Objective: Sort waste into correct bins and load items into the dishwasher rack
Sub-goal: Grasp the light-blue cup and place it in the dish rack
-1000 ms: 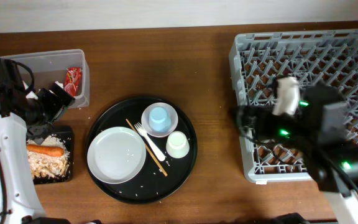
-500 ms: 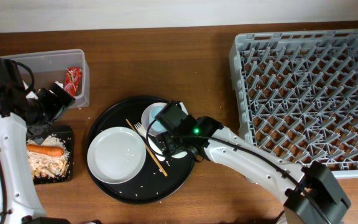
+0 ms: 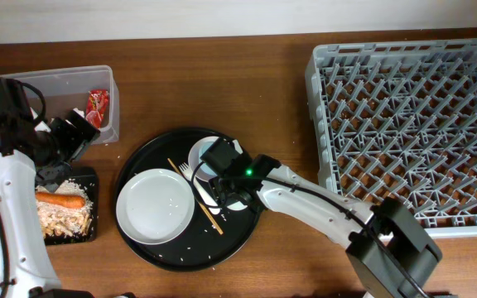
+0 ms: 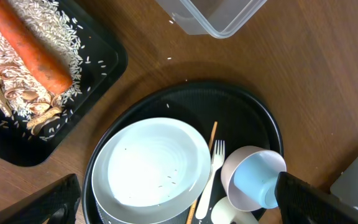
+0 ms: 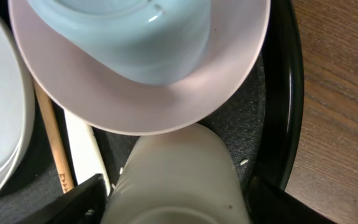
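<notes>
My right gripper (image 3: 226, 178) hangs over the round black tray. Its open jaws (image 5: 179, 202) stand on either side of the small white cup (image 5: 179, 174), close to its sides. Just beyond it the light-blue cup (image 5: 123, 31) sits in the white bowl (image 5: 185, 99). The white fork (image 3: 199, 189) lies between the bowl and the white plate (image 3: 154, 205). My left gripper (image 3: 66, 134) is open and empty (image 4: 179, 208), between the clear tub (image 3: 65, 79) holding the red wrapper (image 3: 98, 106) and the flat black tray (image 3: 91, 178) holding the carrot (image 3: 60, 199) and rice crumbs (image 3: 60, 219). The tissue is partly in view in the clear tub.
The grey dishwasher rack (image 3: 412, 124) fills the right side. The round black tray (image 3: 135, 165) holds the tableware, a wooden chopstick (image 3: 190, 192) and a few stray rice grains. Bare wood lies between the tray and the rack.
My right arm has swung from above the rack to the round black tray and now sits around the white cup. The left arm has not moved.
</notes>
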You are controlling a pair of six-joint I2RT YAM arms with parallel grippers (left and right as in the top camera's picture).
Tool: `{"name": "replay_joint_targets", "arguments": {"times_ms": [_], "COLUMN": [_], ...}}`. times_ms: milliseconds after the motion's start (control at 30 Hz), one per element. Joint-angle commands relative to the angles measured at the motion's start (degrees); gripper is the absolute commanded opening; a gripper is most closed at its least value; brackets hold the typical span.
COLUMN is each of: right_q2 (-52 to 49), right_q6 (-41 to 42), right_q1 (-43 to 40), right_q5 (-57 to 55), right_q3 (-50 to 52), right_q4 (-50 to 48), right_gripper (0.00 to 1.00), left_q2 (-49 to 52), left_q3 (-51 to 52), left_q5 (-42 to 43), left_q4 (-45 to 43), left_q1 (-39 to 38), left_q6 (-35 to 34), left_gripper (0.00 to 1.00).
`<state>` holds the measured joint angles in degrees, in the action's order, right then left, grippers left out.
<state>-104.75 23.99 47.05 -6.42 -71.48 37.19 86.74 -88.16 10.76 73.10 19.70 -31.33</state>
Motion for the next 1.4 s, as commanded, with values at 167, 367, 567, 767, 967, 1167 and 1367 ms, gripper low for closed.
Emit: {"name": "replay_joint_targets", "arguments": {"times_ms": [167, 367, 567, 767, 967, 1167, 1367], "right_q2": [0.8, 3.6, 7.2, 7.1, 3.2, -3.8, -4.9], "right_q6": [0.5, 0.5, -5.3, -11.8, -16.3, -16.3, -16.3], "right_q1": [0.1, -2.0, -19.9, -52.5, -76.9, -78.2, -78.1], "right_q5": [-0.2, -0.8, -6.5, -6.2, 9.2, 9.8, 12.9], "right_q3": [-5.8, -16.3, -32.3, -37.5, -37.3, -37.3, -37.3], "right_q4": [6.9, 19.2, 33.3, 35.2, 29.8, 31.0, 33.6], "right_gripper": [0.57, 0.48, 0.48, 0.49, 0.54, 0.7, 0.85], "left_q2": [-0.2, -0.2, -0.2, -0.2, -0.2, -0.2, -0.2], "left_q3": [0.0, 0.0, 0.0, 0.0, 0.0, 0.0, 0.0], "left_q5": [0.4, 0.4, 0.4, 0.4, 0.4, 0.4, 0.4], "left_q4": [0.0, 0.1, 0.1, 0.1, 0.0, 0.1, 0.1], "left_q1": [0.3, 0.3, 0.3, 0.3, 0.3, 0.3, 0.3], "left_q6": [0.1, 0.1, 0.1, 0.1, 0.1, 0.1, 0.1], "left_gripper": [0.99, 0.99, 0.99, 0.99, 0.99, 0.99, 0.99]}}
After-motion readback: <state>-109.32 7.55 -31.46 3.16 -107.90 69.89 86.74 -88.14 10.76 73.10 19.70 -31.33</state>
